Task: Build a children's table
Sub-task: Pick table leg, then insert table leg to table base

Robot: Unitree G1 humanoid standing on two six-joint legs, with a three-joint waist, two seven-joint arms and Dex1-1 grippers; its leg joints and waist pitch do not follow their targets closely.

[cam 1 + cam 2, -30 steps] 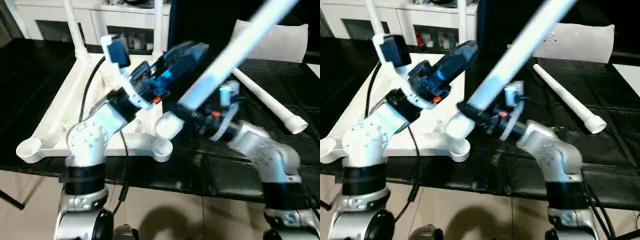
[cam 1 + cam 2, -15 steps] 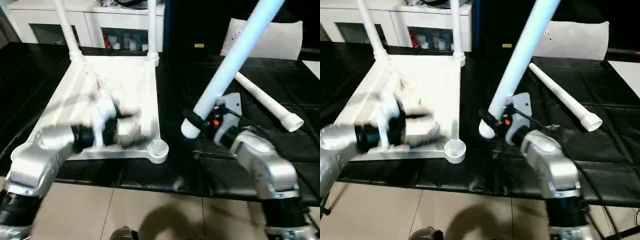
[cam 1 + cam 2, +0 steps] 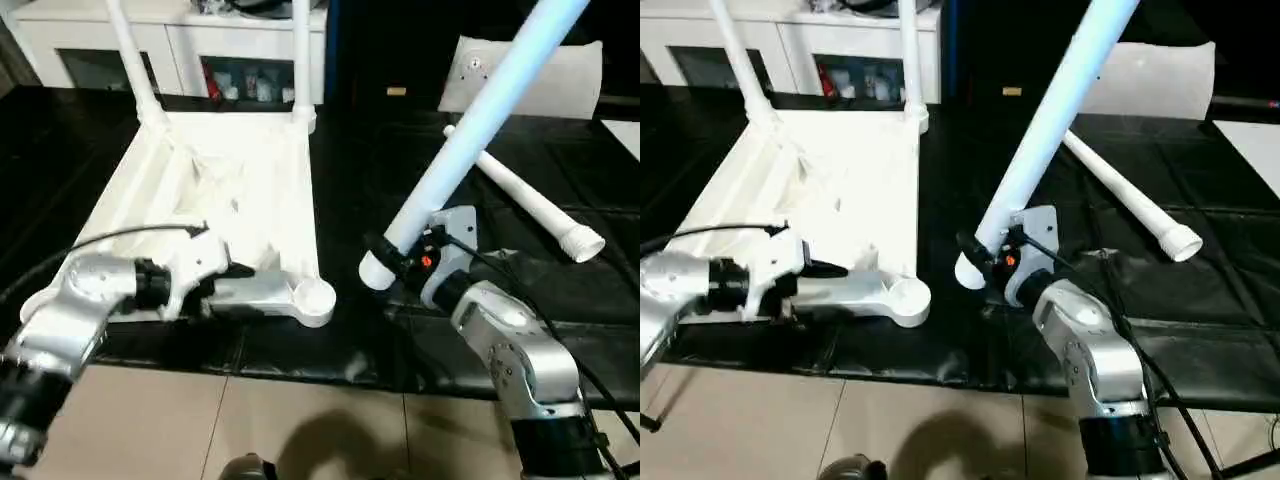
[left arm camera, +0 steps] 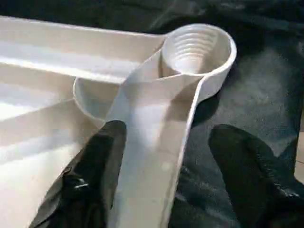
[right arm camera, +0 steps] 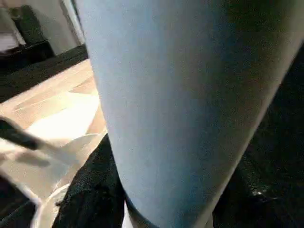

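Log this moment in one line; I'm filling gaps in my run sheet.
left pincer: astride tabletop rim near empty corner socket | right pincer: holding leg tilted | spare leg: lying on mat

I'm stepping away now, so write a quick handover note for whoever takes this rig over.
Left claw: fingers astride the tabletop's near rim beside the empty corner socket, with a gap at one finger.
Right claw: shut on a leg, held tilted above the black mat, its thick end close to that socket.
Done: two legs stand in the far sockets.
Left: seat the held leg, then fit the spare leg lying on the mat to the right.
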